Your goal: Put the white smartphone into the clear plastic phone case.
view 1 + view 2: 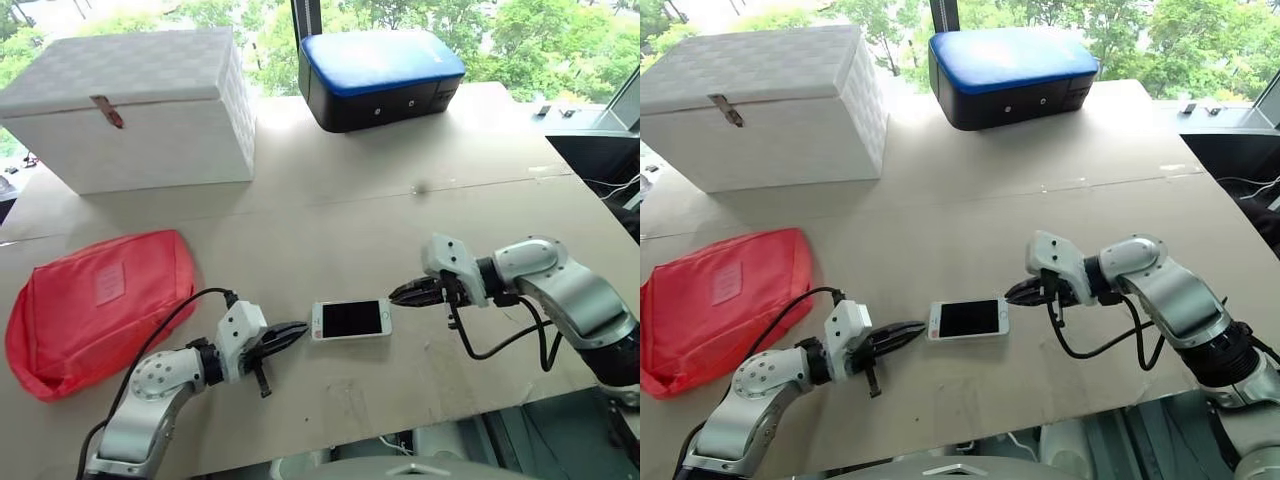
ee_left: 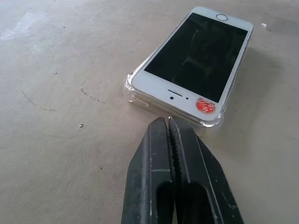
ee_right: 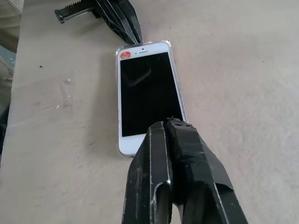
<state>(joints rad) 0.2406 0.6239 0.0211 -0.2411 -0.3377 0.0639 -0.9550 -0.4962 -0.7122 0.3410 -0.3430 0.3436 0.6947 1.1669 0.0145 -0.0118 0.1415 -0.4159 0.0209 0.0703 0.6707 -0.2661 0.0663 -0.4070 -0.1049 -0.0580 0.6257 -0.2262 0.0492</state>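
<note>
White smartphone [image 1: 350, 319], one, in one clear plastic phone case [image 2: 133, 93]

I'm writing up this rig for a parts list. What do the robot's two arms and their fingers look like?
Both arms are rounded silver-grey metal segments with dark joints. Each ends in a white boxy wrist housing and a gripper, left and right, of two black tapered fingers with ribbed inner faces. A black cable loops loose along each arm. The right gripper's fingers look wrapped in black tape.
</note>
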